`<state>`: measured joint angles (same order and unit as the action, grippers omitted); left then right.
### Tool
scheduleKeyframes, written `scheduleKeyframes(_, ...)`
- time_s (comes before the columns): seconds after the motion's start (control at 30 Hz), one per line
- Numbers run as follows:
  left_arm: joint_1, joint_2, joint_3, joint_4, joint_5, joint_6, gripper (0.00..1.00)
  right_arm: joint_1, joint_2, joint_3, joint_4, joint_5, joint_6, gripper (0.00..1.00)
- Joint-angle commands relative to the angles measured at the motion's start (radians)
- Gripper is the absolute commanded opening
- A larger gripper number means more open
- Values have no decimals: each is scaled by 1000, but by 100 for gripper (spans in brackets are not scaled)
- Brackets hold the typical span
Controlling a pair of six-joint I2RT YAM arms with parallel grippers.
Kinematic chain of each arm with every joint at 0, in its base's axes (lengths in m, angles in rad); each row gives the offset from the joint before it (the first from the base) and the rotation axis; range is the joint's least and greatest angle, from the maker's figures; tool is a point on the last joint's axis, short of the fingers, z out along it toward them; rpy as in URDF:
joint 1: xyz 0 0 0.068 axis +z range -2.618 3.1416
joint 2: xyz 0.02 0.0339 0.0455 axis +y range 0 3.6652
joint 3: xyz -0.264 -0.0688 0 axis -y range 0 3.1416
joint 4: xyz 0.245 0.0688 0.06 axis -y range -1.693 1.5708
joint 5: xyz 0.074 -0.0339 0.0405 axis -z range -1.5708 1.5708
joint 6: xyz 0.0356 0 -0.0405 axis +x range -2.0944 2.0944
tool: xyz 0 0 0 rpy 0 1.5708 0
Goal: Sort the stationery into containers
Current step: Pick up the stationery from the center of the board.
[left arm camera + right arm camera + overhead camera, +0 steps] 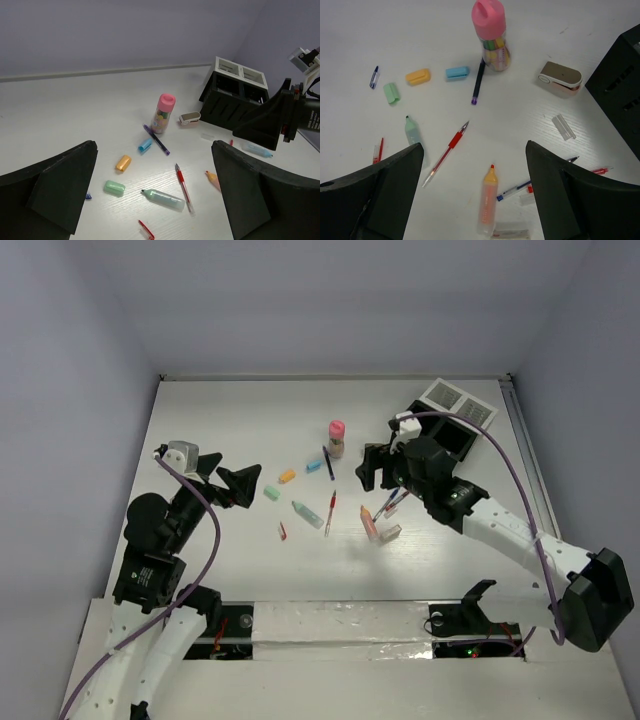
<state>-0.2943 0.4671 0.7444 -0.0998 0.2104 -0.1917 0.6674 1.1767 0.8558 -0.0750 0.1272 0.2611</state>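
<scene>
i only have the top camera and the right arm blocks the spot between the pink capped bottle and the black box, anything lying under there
Observer: Yes. The right wrist view shows a small tan and white case, perhaps correction tape, lying between the bottle and the black box.
Operator: ok is the right gripper holding anything
Observer: No. On its own camera the right gripper has its fingers wide apart with nothing between them.
Operator: whats in the bottle
Observer: Small coloured pieces, yellow and green among them, show through its clear wall.
</scene>
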Motion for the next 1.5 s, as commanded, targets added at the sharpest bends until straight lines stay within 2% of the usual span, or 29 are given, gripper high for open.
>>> scheduleKeyframes(0.0, 4, -1, -4, 57, 14, 5, 99, 3, 0, 52, 55, 52, 20, 88)
scheduleKeyframes(0.33, 4, -28, -5, 57, 21, 3, 99, 3, 159, 169, 38, 55, 20, 89)
scheduleKeyframes(0.9, -35, -76, -7, 52, -3, 5, 99, -57, 671, 641, -107, 12, -36, 90)
scheduleKeyframes(1.2, -45, -70, -5, 54, -6, 8, 99, -66, 840, 813, -175, 54, -85, 77)
scheduleKeyframes(1.3, -45, -71, -7, 54, -9, 8, 99, -66, 873, 845, -189, 72, -92, 67)
scheduleKeyframes(1.4, -45, -81, -5, 52, -16, 8, 99, -66, 893, 858, -190, 84, -95, 64)
scheduleKeyframes(1.47, -45, -82, -5, 57, -13, 8, 99, -66, 897, 868, -195, 92, -99, 55)
